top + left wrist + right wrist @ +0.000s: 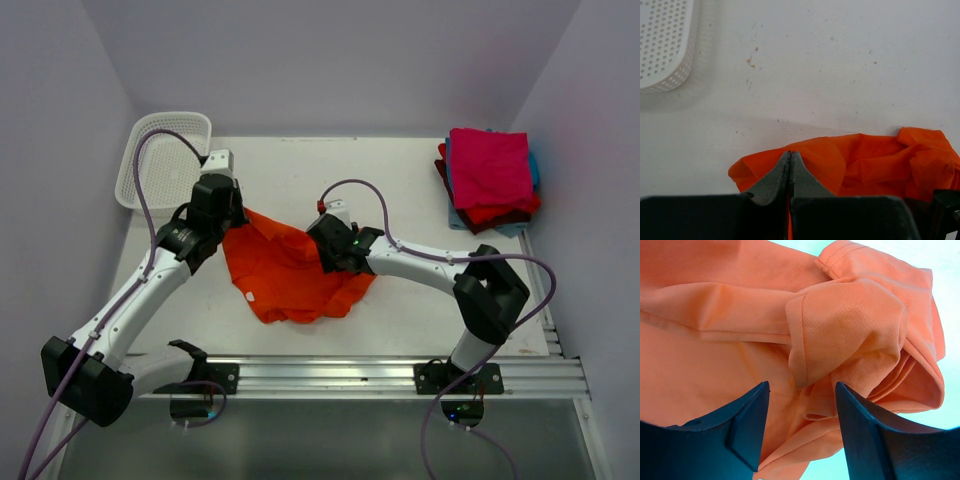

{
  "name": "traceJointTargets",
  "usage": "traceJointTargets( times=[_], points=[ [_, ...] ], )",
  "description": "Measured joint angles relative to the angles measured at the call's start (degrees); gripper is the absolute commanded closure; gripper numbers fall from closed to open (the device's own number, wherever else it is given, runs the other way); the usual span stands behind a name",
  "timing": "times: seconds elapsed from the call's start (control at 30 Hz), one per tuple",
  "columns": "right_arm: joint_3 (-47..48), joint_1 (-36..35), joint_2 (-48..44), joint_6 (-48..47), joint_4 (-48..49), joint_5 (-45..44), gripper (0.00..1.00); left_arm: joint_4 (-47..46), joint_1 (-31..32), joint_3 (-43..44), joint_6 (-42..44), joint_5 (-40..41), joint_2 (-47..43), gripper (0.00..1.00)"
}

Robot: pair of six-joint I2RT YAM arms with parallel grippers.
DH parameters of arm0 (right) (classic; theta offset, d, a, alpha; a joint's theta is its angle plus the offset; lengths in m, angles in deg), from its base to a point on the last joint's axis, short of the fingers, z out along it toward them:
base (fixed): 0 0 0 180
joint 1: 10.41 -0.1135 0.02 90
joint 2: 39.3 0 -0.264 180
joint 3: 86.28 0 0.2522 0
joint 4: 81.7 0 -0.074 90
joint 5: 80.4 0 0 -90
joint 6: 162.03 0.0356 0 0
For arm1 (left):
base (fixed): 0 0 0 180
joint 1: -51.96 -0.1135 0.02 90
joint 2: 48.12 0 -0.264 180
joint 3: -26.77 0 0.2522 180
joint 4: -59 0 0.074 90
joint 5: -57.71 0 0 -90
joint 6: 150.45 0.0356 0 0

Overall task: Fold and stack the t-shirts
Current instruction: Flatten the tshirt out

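Left end effector (pixel 789 156) pinches the bright orange cloth t-shirt (pixel 865 160); right end effector (pixel 802 387) stands wide over a fold — closing there could bunch several layers.

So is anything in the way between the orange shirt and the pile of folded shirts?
Just my right arm. Otherwise only bare table lies between the orange t-shirt and the folded stack in the far right corner. The white basket sits off on the other side.

Bright orange t-shirt (pixel 290 275), white bench (pixel 400 190). The folded stack (pixel 490 165) shows magenta over red, maroon and light blue.
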Motion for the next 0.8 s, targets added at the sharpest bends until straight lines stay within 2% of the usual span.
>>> traceJointTargets(
  times=[0.13,0.27,0.33,0.37,0.4,0.63,0.8],
  points=[
    [0.0,0.0,0.11,0.09,0.15,-0.39,0.47,-0.02,-0.02,0.0,0.0,0.0,0.0,1.0],
    [0.0,0.0,1.97,0.07,1.68,-1.42,0.81,-0.02,-0.07,0.0,0.0,0.0,-0.02,1.0],
    [-0.02,0.0,3.87,0.04,2.54,-1.79,0.86,-0.02,-0.17,0.0,0.0,0.02,-0.04,1.0],
    [-0.02,0.0,4.9,0.11,2.89,-1.88,0.96,-0.02,-0.26,0.0,0.0,0.0,-0.07,1.0],
    [-0.02,0.0,5.62,0.02,2.99,-1.9,1.0,-0.02,-0.33,0.0,0.0,0.02,-0.09,1.0],
    [-2.51,0.0,3.5,0.44,2.97,-2.82,1.0,0.0,-0.42,0.0,0.0,0.02,-0.59,1.0],
    [-4.44,0.07,-10.4,-0.66,0.2,-2.91,1.0,0.11,-0.44,0.02,0.04,0.33,-2.14,1.0]
  ],
)
